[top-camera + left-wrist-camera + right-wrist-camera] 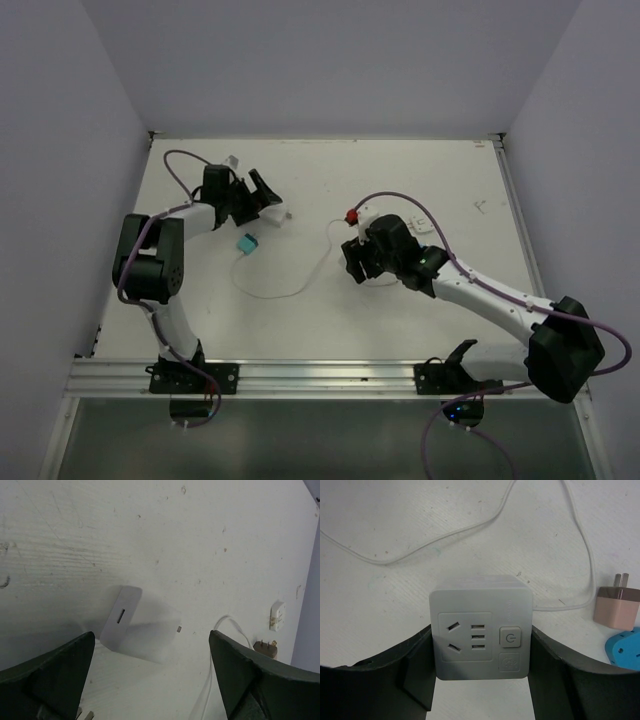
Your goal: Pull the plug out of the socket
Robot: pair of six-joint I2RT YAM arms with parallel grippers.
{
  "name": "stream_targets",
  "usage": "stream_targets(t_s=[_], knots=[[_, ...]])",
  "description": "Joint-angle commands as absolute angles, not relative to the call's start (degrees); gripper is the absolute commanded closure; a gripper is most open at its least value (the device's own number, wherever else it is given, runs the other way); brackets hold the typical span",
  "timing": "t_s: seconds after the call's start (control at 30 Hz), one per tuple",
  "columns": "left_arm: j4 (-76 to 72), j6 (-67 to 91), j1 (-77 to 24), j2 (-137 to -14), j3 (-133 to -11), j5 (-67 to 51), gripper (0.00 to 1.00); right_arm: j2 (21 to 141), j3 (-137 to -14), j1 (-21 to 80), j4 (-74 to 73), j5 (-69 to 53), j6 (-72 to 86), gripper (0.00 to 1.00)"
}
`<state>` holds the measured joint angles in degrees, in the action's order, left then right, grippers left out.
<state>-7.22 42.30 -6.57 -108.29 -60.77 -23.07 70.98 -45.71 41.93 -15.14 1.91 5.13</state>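
The grey socket cube (470, 600) sits between my right gripper's (481, 630) fingers, which press on both its sides; its front outlets are empty. In the top view the right gripper (356, 258) is at table centre and covers the cube. A white plug block (135, 627) with a slot lies on the table, apart from the socket, just ahead of my left gripper (151, 633), whose fingers are spread wide with nothing in them. In the top view the left gripper (262, 196) is at the back left, next to the white plug (277, 214).
A thin white cable (285, 290) loops across the table between the arms. A blue adapter (246, 243) lies near the left gripper. A pink plug (617, 607) and another blue adapter (626, 650) lie right of the socket. A red-tipped item (352, 215) lies behind the right gripper.
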Motion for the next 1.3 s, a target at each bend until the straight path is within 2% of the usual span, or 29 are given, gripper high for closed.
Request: stream_targets(t_s=[0.0, 0.17, 0.27, 0.53, 0.6, 0.73, 0.9, 1.17, 1.27], knots=[[-1.51, 37.19, -6.68, -101.61, -63.89, -18.47, 0.00, 72.33, -49.13, 41.40, -14.41, 4.74, 7.11, 1.00], [7.72, 30.43, -6.68, -92.58, -66.87, -11.61, 0.00, 72.69, -51.32, 35.44, -15.11, 5.45, 10.19, 1.00], [15.44, 25.86, -6.68, -86.43, -67.76, -7.48, 0.00, 71.55, -52.82, 27.79, -16.26, 4.84, 11.95, 1.00], [21.79, 21.18, -6.68, -69.89, -63.11, -0.79, 0.00, 72.15, -59.23, 7.93, -21.00, 12.82, 15.72, 1.00], [23.20, 20.48, -6.68, -66.72, -61.53, -0.62, 0.00, 72.60, -59.68, 3.54, -20.48, 11.17, 18.10, 1.00], [24.35, 19.95, -6.68, -61.80, -58.46, -0.44, 0.00, 74.61, -59.94, -1.39, -17.58, 9.23, 20.91, 1.00], [24.26, 20.13, -6.68, -59.77, -57.04, -0.96, 0.00, 81.20, -62.22, -6.50, -18.55, 14.41, 23.29, 1.00], [25.31, 19.86, -6.77, -58.18, -58.27, -0.70, 0.00, 90.69, -66.53, -8.96, -17.32, 18.02, 21.89, 1.00], [25.49, 19.78, -6.86, -57.92, -58.18, -0.53, 0.00, 93.69, -66.80, -9.14, -15.65, 16.88, 20.74, 0.96]])
